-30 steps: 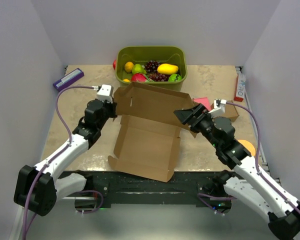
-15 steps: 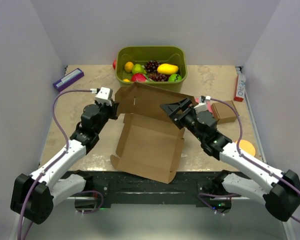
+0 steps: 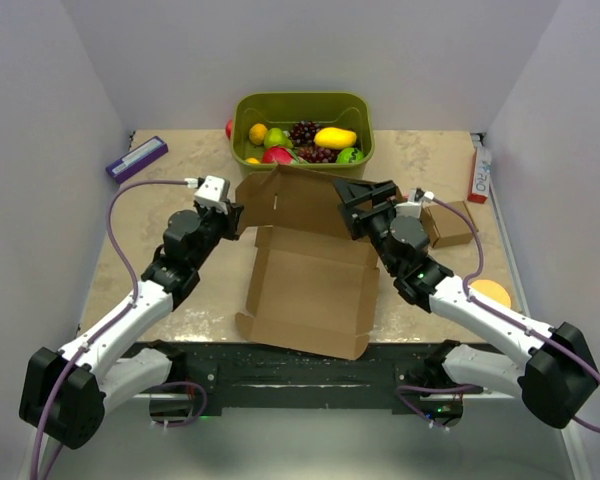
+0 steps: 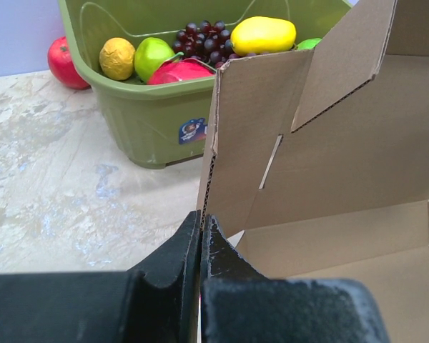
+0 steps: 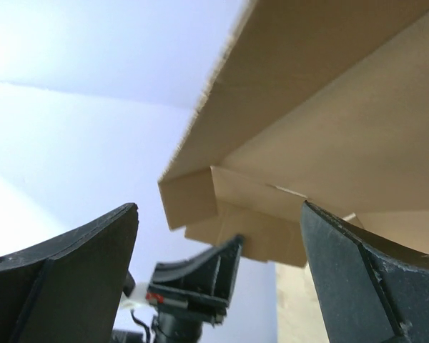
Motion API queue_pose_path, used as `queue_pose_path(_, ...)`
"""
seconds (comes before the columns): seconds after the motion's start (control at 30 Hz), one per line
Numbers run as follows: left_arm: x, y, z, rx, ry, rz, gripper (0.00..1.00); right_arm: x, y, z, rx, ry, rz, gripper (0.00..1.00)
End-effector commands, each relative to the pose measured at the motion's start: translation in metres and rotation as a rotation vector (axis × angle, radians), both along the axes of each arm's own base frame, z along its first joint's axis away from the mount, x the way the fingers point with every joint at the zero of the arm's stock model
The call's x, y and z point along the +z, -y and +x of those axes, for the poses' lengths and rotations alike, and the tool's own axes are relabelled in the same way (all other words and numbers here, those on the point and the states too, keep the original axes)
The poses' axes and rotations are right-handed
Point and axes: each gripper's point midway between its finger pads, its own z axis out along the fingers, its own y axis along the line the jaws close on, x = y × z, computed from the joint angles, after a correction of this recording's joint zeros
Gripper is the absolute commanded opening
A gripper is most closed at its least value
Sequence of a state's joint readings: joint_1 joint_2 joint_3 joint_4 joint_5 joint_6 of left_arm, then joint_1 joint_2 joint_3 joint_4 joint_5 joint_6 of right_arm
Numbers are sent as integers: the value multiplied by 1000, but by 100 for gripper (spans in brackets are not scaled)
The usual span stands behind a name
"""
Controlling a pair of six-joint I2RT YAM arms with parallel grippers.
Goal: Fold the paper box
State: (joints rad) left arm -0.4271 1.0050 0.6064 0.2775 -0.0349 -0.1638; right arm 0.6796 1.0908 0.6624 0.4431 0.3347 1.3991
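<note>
The left gripper [image 3: 233,215] keeps its jaws pinched shut on the left edge of the raised back flap [image 3: 290,200]. The paper box [image 3: 305,295] lies in the middle of the table [image 3: 180,170], in front of the green basket [image 3: 242,122], and has slid a little right. The right gripper [image 3: 365,197], jaws wide apart, has swung in from the right to the flap's top. It looks ready to help fold.
</note>
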Motion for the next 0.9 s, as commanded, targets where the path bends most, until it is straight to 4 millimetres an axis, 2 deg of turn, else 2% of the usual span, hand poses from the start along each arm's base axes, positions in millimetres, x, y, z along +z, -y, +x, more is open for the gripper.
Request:
queue_pose_path(0.0,30,6,1,-16,100,-39,0,34,25,10,-143,68,126,99)
queue_pose_path(0.23,32,8,-1,-32,111,-38,0,42,32,20,-216,72,143,99)
queue_pose_path(0.57,36,10,-4,-41,128,-39,0,3,36,36,-285,-19,119,98)
queue_pose_path(0.63,36,10,-4,-44,128,-40,0,-2,35,35,-281,-28,118,96)
queue_pose_path(0.77,34,11,-4,-44,121,-40,0,-14,34,34,-272,-48,108,83)
queue_pose_path(0.87,33,10,-2,-38,117,-38,0,-27,36,30,-270,-67,105,77)
